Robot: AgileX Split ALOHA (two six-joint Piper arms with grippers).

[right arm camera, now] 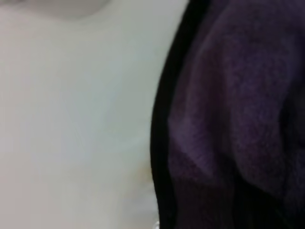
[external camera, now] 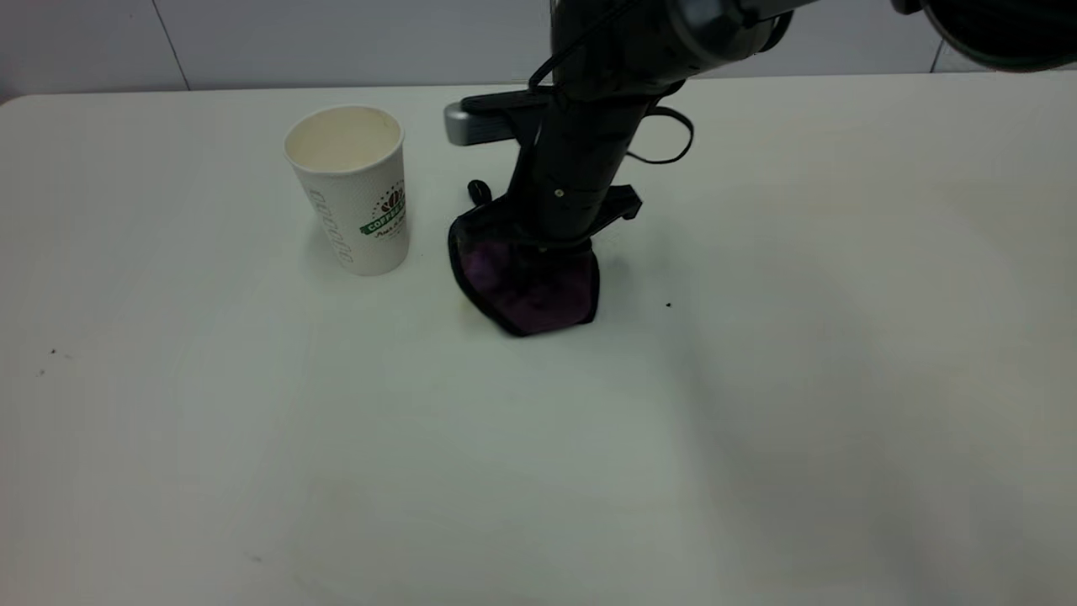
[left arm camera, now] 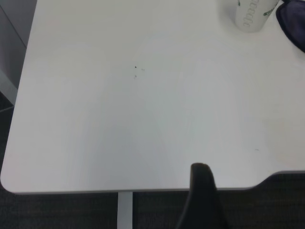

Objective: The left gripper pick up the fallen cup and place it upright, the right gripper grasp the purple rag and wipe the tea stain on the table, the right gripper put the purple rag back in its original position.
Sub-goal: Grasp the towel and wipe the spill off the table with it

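- The cup [external camera: 353, 192] stands upright on the table [external camera: 757, 421], mouth up, its green logo facing the rag; its base also shows at the edge of the left wrist view [left arm camera: 252, 16].
- The rag [external camera: 528, 282] lies bunched on the table just beside the cup, not touching it, with its black loop sticking out toward the far edge.
- The right gripper [external camera: 551, 244] comes down steeply from above and presses into the top of the rag; cloth folds up around its tip.
- Its fingertips are buried in the cloth, so how far they are parted cannot be told, nor whether they pinch the rag.
- The right wrist view is filled by purple plush and its black edging [right arm camera: 228, 119] lying against white tabletop.
- A faint yellowish trace sits on the table at the rag's edge on the cup side; whether it is the stain cannot be told.
- A black speck [external camera: 669, 305] lies on the table on the rag's other side.
- The left gripper [left arm camera: 202, 200] hangs near the table's front edge, well apart from the cup; only one dark finger shows, so its opening cannot be told.
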